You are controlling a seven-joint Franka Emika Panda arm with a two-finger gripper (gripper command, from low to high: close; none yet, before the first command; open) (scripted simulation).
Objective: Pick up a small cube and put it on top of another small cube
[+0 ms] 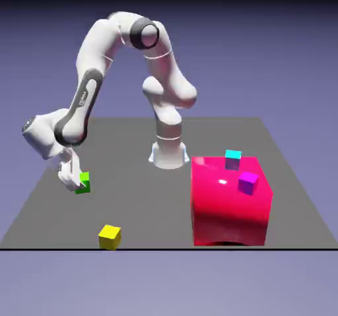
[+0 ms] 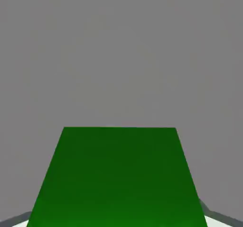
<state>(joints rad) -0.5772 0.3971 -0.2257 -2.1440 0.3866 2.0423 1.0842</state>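
The fingers [image 1: 80,185] grip the green cube [image 2: 119,178]; yellow cube [image 1: 109,237] nearby; red block [image 1: 231,209] well apart, bearing two cubes.

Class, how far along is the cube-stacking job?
Done: the gripper has closed on the green cube, which fills the space between its fingertips. In hand: that cube, low by the table. Left: setting it on another cube; none is stacked on another.

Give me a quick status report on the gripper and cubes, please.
Gripper closed on green cube. Not stacked yet. Cyan and purple cubes on the red block.
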